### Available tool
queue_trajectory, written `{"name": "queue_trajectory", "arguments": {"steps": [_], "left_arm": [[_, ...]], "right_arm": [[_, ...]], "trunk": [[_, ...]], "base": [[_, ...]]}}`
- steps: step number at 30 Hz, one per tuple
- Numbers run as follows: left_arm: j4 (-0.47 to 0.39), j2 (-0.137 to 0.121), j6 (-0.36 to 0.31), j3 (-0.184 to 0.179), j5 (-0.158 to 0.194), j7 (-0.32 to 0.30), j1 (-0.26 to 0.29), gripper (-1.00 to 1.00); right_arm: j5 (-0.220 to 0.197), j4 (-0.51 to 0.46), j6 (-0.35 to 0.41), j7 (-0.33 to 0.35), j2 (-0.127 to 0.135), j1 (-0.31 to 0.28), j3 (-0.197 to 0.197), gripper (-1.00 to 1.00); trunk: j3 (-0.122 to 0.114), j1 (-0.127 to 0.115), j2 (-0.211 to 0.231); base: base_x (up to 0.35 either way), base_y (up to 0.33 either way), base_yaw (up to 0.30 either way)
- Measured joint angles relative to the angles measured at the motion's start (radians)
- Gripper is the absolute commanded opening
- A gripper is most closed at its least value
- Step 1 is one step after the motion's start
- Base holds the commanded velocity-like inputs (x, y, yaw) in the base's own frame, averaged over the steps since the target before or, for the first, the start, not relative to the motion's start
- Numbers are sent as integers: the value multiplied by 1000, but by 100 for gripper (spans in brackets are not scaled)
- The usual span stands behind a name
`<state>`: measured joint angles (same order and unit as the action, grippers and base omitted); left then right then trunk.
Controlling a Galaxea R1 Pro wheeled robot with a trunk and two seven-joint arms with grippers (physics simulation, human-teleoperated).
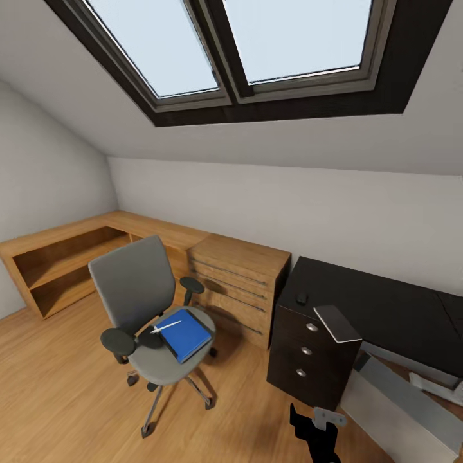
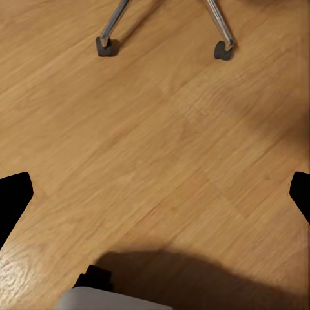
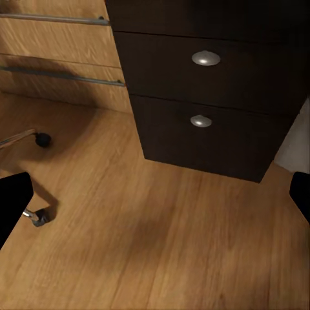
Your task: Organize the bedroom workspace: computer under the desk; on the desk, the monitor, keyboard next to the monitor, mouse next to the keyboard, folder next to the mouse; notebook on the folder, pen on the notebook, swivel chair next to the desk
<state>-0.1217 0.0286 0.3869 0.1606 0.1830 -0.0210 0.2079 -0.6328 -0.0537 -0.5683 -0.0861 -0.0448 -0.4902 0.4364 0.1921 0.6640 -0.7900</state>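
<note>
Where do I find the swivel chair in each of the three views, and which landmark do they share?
Head view: the swivel chair stands whole at centre-left, blue folder on its seat.
Left wrist view: two chrome legs with castors, on the floor.
Right wrist view: two castors near the light-wood chest.
Shared landmark: the wooden floor.

Lt-wood drawer chest (image 1: 239, 283) btwn corner shelving (image 1: 64, 257) & black unit

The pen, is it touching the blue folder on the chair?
Touching. The head view shows the pen lying flat across the folder's corner, on the swivel chair.
</note>
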Motion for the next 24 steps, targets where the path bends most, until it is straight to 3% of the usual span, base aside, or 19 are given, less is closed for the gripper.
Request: {"name": "queue_trajectory", "arguments": {"steps": [18,24], "left_arm": [[29,-45,-4,2,0,4,0,100],[44,-48,-2,0,2,4,0,100]], "right_arm": [[3,-3,7,0,1,0,3,100],[5,-12,64,-4,20,-2,2,100]], "trunk": [[0,0,0],[0,0,0]], "base": [[0,-12,0],[0,0,0]]}}
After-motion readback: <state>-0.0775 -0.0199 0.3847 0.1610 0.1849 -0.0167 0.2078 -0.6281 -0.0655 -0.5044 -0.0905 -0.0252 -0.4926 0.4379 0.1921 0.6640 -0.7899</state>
